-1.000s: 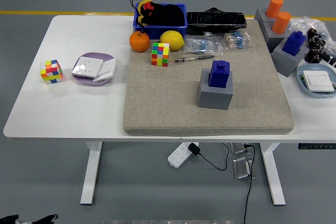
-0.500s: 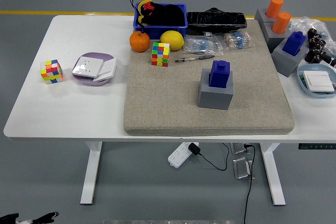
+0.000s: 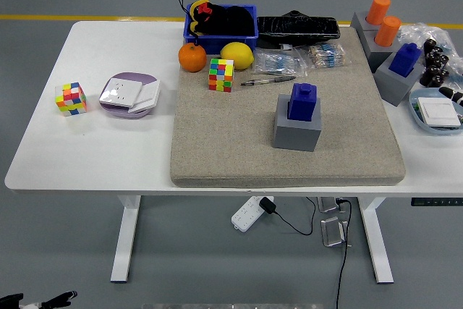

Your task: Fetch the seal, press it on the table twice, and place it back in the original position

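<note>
Besides our right hand at the picture's right edge, our left robot hand [image 3: 40, 299] shows, low below the desk [image 3: 108, 150], fingers unclear; we cannot tell its state. Meanwhile, the blue seal [image 3: 302, 101] sits upright in its grey holder [image 3: 296, 132], untouched.

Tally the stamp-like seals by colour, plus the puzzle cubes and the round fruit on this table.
Blue seals in grey holders: 2
Orange seals in grey holders: 2
Multicoloured puzzle cubes: 2
Orange fruit: 1
Yellow lemon: 1
Total: 8

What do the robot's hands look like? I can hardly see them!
Only small parts show. The right hand, at the picture's right edge, is black with white patches. The left hand, in the bottom-left corner, is black with small white bits. No markings are visible.
</note>
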Motion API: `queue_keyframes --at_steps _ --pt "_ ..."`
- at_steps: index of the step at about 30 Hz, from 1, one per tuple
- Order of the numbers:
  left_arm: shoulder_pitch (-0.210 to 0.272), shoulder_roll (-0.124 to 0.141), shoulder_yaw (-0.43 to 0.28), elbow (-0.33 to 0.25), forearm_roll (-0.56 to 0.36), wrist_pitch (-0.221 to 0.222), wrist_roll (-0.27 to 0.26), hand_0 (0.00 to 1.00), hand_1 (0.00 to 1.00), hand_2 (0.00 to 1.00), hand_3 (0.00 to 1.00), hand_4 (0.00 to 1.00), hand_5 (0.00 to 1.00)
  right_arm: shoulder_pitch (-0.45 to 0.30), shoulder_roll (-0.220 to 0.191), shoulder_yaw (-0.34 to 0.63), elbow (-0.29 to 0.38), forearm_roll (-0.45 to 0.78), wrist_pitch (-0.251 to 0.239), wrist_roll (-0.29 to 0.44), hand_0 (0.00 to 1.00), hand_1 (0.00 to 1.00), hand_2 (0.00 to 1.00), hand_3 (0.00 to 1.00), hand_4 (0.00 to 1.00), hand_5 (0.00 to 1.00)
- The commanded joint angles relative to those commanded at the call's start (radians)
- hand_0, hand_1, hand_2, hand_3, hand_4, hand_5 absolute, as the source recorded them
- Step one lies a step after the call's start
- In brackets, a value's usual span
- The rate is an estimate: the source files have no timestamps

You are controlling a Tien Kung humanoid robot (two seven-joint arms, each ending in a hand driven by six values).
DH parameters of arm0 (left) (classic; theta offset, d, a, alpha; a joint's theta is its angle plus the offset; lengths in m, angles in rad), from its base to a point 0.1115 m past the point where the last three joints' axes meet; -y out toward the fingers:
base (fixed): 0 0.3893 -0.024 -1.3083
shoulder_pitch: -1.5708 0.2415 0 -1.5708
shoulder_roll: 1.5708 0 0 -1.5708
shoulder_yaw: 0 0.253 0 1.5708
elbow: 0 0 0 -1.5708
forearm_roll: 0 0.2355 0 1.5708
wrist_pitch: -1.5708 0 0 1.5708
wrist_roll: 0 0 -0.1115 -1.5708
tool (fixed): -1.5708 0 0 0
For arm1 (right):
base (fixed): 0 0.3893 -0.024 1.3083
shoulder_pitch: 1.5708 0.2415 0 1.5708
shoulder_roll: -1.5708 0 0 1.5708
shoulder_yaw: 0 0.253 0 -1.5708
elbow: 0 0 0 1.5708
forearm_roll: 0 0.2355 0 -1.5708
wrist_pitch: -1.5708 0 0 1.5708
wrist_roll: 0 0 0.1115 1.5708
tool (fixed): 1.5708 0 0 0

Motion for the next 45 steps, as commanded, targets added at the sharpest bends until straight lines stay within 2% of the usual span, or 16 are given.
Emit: queue_keyframes --at_steps 15,33,34,45 --pt "0.006 0.001 -0.008 0.001 0.01 0.002 0.005 0.814 0.784 0.762 0.799 0.678 0.421 -0.018 0.018 0.015 0.004 -0.007 0.008 -0.015 0.988 0.918 0.897 0.941 0.998 0.579" --pt "0.013 0.002 -0.014 0.0 0.016 0.004 0.008 0.813 0.784 0.76 0.799 0.673 0.423 -0.025 0.019 0.001 -0.002 0.019 0.01 0.0 0.983 0.91 0.887 0.921 0.998 0.52" --pt "0.015 0.002 -0.014 0.0 0.016 0.003 0.008 0.813 0.784 0.76 0.798 0.673 0.423 -0.027 0.02 0.001 -0.002 0.022 0.01 -0.001 0.974 0.907 0.881 0.91 0.998 0.485" --pt "0.013 0.007 -0.022 -0.002 0.033 0.004 0.011 0.813 0.784 0.761 0.798 0.672 0.422 -0.028 0.024 -0.005 -0.003 0.02 0.019 -0.009 0.97 0.905 0.882 0.919 0.998 0.481"
